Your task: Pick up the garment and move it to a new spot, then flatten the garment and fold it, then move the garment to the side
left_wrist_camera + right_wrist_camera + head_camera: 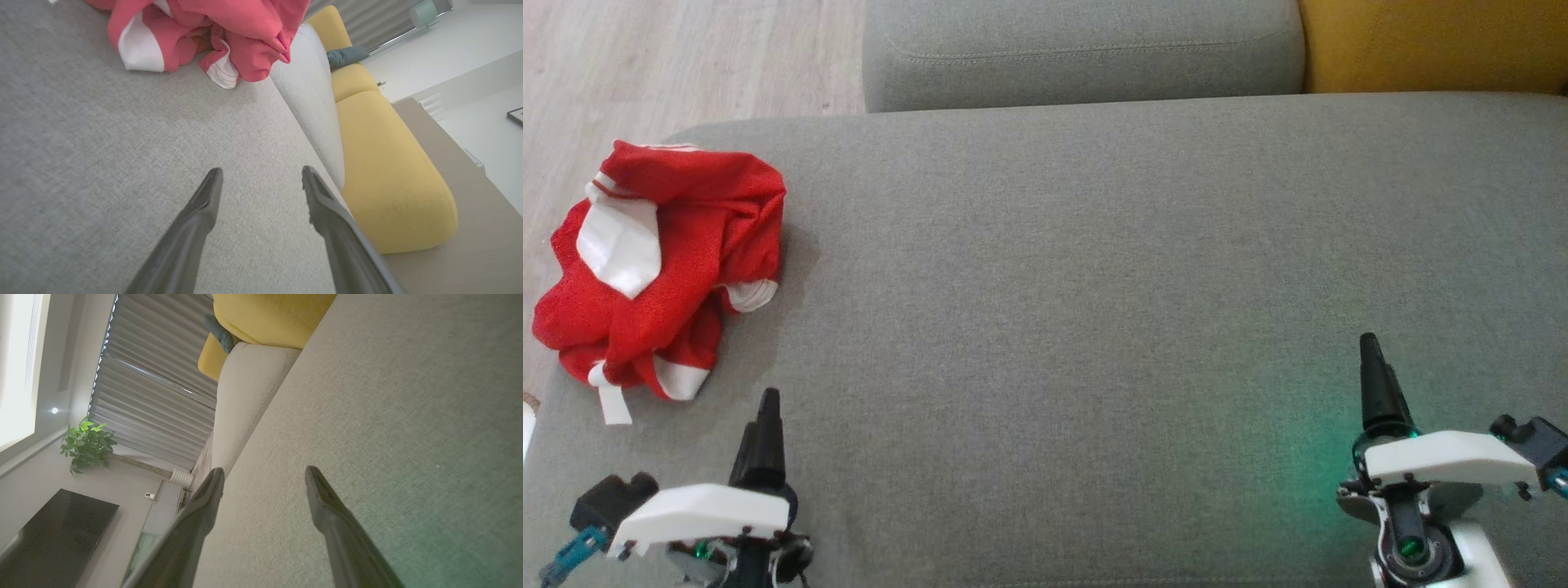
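- Red-and-white garment (662, 269): crumpled heap at the left edge of the grey couch seat (1078, 286), not flattened, not folded.
- Left gripper (768, 400): fingers spread apart, nothing between them, over the seat near the heap, not touching it.
- Right gripper (1370, 343): fingers also spread, empty, over the seat's right side, well apart from the garment.
- Grey back cushion (1086, 49) and yellow cushion (1429, 41) behind the seat.

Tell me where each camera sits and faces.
Head view: above, looking down on the grey seat; red garment far left; left fingers and right fingers at the bottom.
Left wrist view: low over the seat, facing the garment; own fingers open.
Right wrist view: low, facing along seat toward blinds; own fingers open.
Shared: both wrist views show the yellow cushion.
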